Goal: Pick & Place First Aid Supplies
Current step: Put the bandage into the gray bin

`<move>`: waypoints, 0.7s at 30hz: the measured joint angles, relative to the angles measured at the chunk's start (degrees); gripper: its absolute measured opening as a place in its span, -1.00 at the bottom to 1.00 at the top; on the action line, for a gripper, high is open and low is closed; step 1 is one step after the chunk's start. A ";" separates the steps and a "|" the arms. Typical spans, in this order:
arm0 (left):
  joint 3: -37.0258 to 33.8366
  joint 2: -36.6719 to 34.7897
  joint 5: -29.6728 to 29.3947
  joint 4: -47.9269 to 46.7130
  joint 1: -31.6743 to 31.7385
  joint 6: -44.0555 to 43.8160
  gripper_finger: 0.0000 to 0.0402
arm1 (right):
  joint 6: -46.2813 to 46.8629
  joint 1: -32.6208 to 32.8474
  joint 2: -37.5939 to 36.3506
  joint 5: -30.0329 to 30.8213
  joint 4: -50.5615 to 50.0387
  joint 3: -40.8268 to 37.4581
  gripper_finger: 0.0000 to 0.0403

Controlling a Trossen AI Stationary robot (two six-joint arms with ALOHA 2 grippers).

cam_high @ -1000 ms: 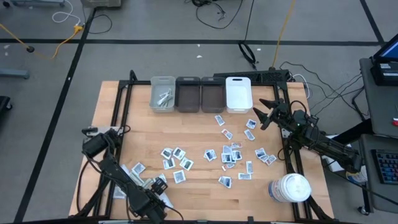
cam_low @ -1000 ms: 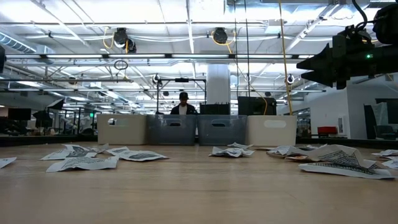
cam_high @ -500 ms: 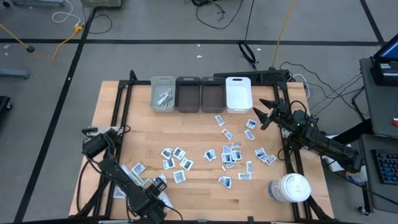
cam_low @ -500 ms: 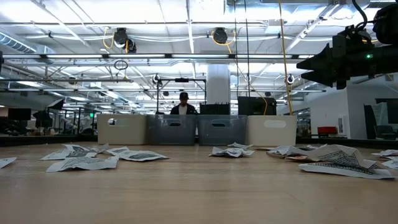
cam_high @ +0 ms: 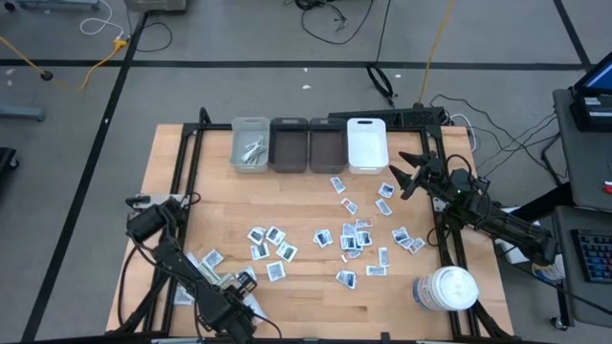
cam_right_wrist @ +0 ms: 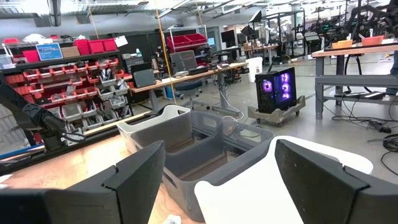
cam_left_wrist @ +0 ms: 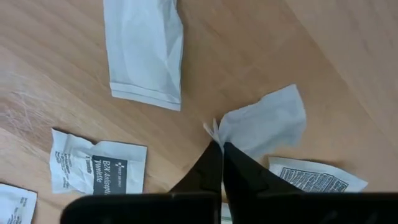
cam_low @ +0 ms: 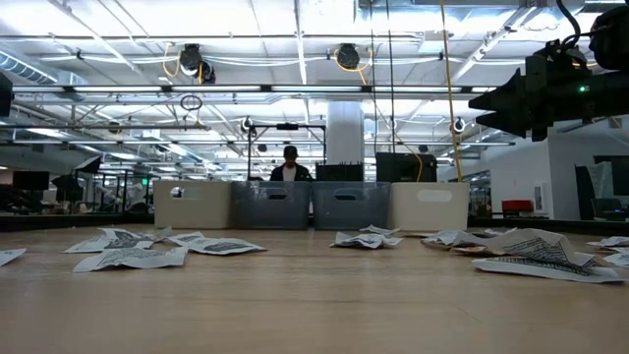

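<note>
High view: four small bins stand in a row at the far edge of the bench. The light grey bin point(cam_high: 251, 144) holds a few pale wrapped strips point(cam_high: 252, 150); the two dark bins point(cam_high: 308, 145) show no contents; the white bin point(cam_high: 366, 144) is open and empty. A large white lidded jar point(cam_high: 446, 290) sits at the near right corner. The sachets point(cam_high: 349, 234) (small, flat, white with dark print) lie scattered across the middle and right of the bench, with a smaller group near the left gripper point(cam_high: 247, 282) at the near left corner. The right gripper point(cam_high: 406, 172) hovers near the right end of the bin row, fingers spread wide.

Low view: the bins point(cam_low: 311, 205) partly hide a person point(cam_low: 289, 165) behind them. Crumpled sachets point(cam_low: 128, 258) lie on the wood.

Left wrist view: the fingers point(cam_left_wrist: 214, 165) are pinched narrow on the corner of a plain white sachet point(cam_left_wrist: 264, 121). A printed sachet point(cam_left_wrist: 99, 169) reads partly "Antiseptic Towelette".

Right wrist view: the wide-set fingers point(cam_right_wrist: 134, 171) frame the bins point(cam_right_wrist: 186, 140).
</note>
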 joint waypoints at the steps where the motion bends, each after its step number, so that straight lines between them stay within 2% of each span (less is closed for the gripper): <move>1: -0.08 -0.55 0.33 -0.31 0.30 -0.14 -0.96 | 0.00 0.00 0.00 -0.01 0.00 0.00 0.48; 7: 0.03 -9.42 3.28 -3.70 3.65 -1.07 -0.98 | 0.00 0.01 0.01 0.00 0.01 -0.01 0.48; 15: 0.10 -21.77 3.63 -6.34 6.91 -0.83 -0.98 | 0.00 0.00 0.00 0.01 0.02 -0.02 0.48; 21: 0.10 -26.51 3.58 -6.32 7.39 -1.03 -0.98 | 0.00 0.01 0.01 -0.01 0.02 -0.01 0.48</move>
